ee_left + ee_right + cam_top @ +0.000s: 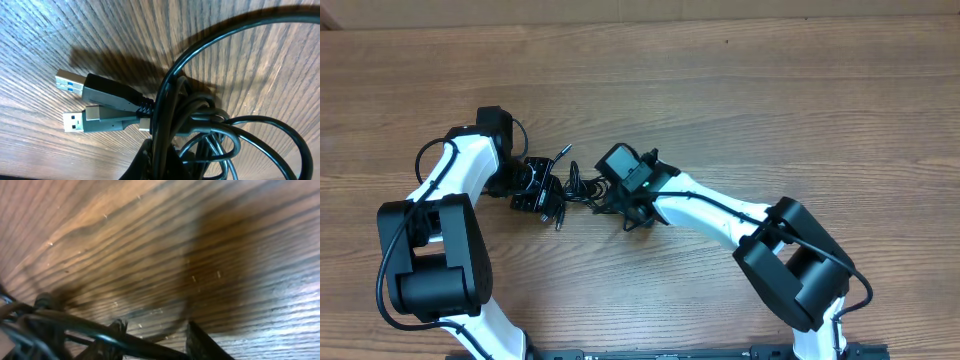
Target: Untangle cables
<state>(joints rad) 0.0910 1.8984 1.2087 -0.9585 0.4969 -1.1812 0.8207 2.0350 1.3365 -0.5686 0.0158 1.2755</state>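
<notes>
Both arms are in over the middle of the worktop [770,90], and the cables [565,190] lie bunched right between the two tools. The left tool [525,188] is clamped down narrow. From its wrist camera, the black cords [200,125] gather into a thick bundle that runs straight down into its grip, with loose loops fanning out to the tool's right. Two USB plugs [95,105] stick out side by side to the tool's left, one touching the other, metal ends pointing away from the bundle, and they throw a shadow on the wood beyond.

Over to the right tool [603,198], at the other edge of the tangle. Its wrist view is blurry: two dark fingertips show low down, and a cord [100,335] crosses just in front of them. I cannot tell whether this tool is gripping, but it stands partly open.
</notes>
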